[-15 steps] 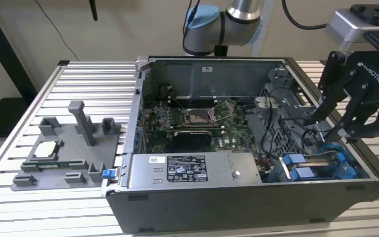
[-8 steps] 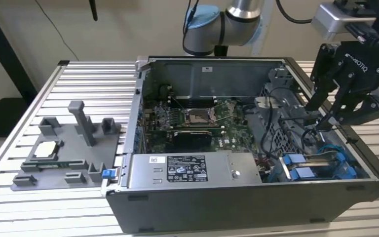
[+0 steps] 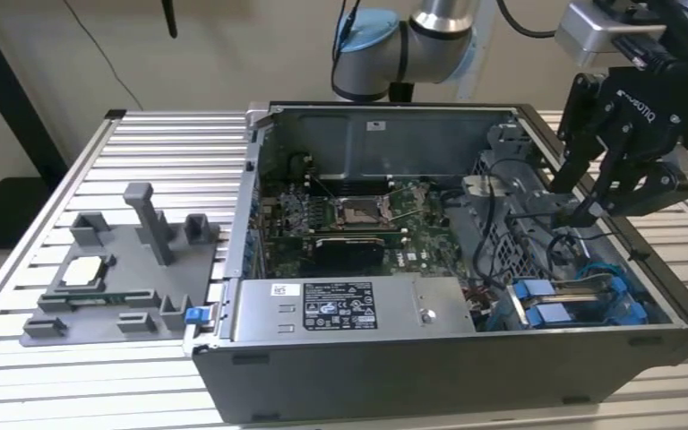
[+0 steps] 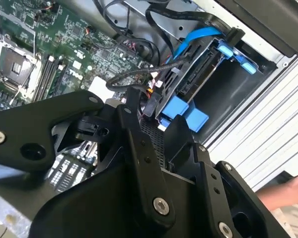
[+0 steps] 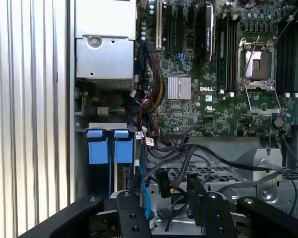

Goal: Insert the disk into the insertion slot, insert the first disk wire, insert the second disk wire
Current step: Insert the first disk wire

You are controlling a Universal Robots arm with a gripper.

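The disk (image 4: pixel 196 79), in its blue carrier, sits in the insertion slot (image 3: pixel 616 300), a grey cage with blue tabs (image 5: pixel 97 150) at the near right corner of the open computer case. My black gripper (image 3: pixel 573 202) hangs open inside the case just behind the cage. A black wire connector (image 5: pixel 164 183) on a dark cable lies between its fingers (image 5: pixel 132 198), close to one of them in the second wrist view, where the gripper (image 4: pixel 156 121) is above the mesh floor. A blue flat cable (image 4: pixel 193 39) loops over the cage.
The silver power supply box (image 3: pixel 344 305) lines the case's front wall. The motherboard (image 3: pixel 344 215) fills the case floor. A bundle of loose wires (image 5: pixel 149 99) lies between them. A grey fixture (image 3: pixel 117 269) stands on the slatted table. A person's hand (image 4: pixel 288 191) is beside the case.
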